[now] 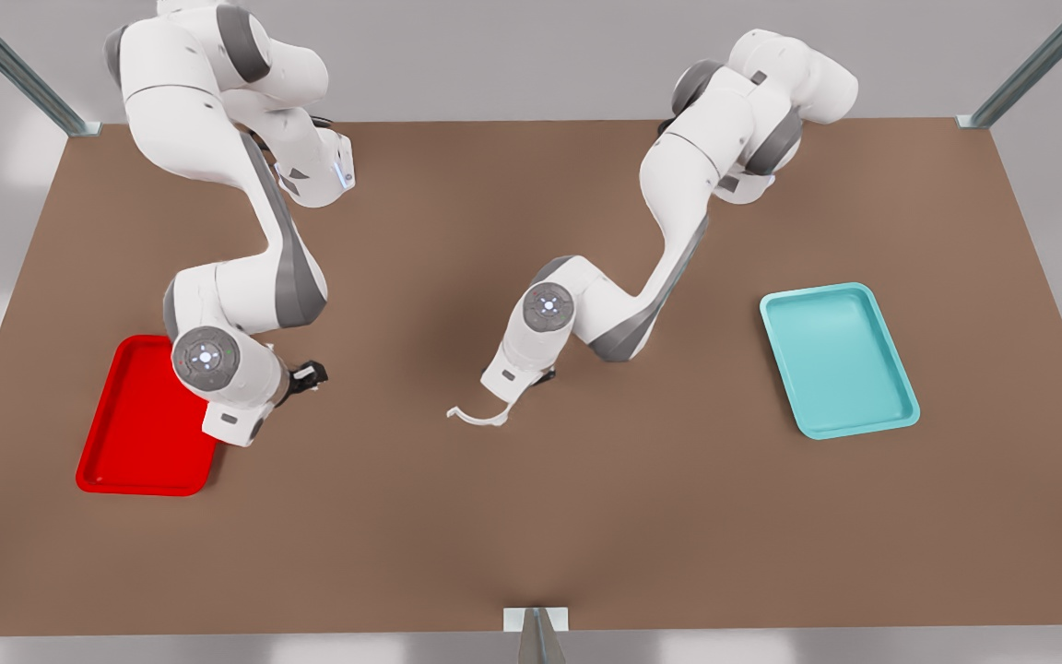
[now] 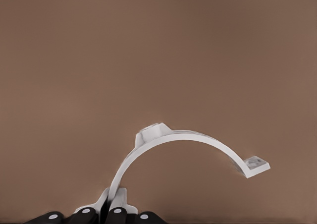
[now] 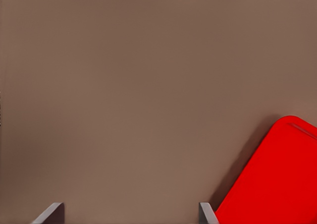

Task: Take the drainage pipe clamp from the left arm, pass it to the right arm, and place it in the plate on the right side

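At the front view's left, the red plate [image 1: 130,443] lies empty near the counter's [image 1: 531,516] left edge, partly under the right arm. The right claw [image 3: 131,215] hangs over bare counter just beside the plate's rim [image 3: 270,179], fingers spread wide, holding nothing. Mid-counter, the left claw [image 2: 101,215] pinches one end tab of the white drainage pipe clamp [image 1: 476,417], its arch [image 2: 183,140] jutting out. Toward the right edge, the teal tray [image 1: 840,360] sits empty.

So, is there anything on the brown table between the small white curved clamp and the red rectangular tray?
Nothing lies on the table between them. The left gripper holds the white curved clamp; the open right gripper waits beside the red plastic tray.
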Robot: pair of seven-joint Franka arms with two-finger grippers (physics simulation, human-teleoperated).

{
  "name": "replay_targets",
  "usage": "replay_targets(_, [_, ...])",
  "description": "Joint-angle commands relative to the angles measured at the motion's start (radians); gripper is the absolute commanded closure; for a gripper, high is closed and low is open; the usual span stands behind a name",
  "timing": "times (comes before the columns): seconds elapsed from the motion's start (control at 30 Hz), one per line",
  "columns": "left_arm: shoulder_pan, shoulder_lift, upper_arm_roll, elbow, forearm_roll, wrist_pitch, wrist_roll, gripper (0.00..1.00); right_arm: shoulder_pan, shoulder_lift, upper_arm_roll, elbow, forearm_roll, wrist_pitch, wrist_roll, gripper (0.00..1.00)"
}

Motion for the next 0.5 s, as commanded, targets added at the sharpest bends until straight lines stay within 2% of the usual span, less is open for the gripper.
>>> replay_targets(0.0, [-0.016, 0.009, -0.001, 0.01, -0.001, 0.06, -0.393, 0.79, 0.035, 0.036, 0.0, 0.025, -0.009, 0.096, -0.5, 0.0])
replay_targets(0.17, [-0.037, 0.015, 0.003, 0.018, 0.007, 0.061, -0.382, 0.79, 0.129, 0.102, 0.002, 0.068, -0.01, 0.168, -0.587, 0.0])
replay_targets(0.47, [-0.04, 0.019, 0.002, 0.018, 0.009, 0.061, -0.335, 0.79, 0.169, 0.135, 0.022, 0.054, 0.051, 0.308, -0.59, 0.0])
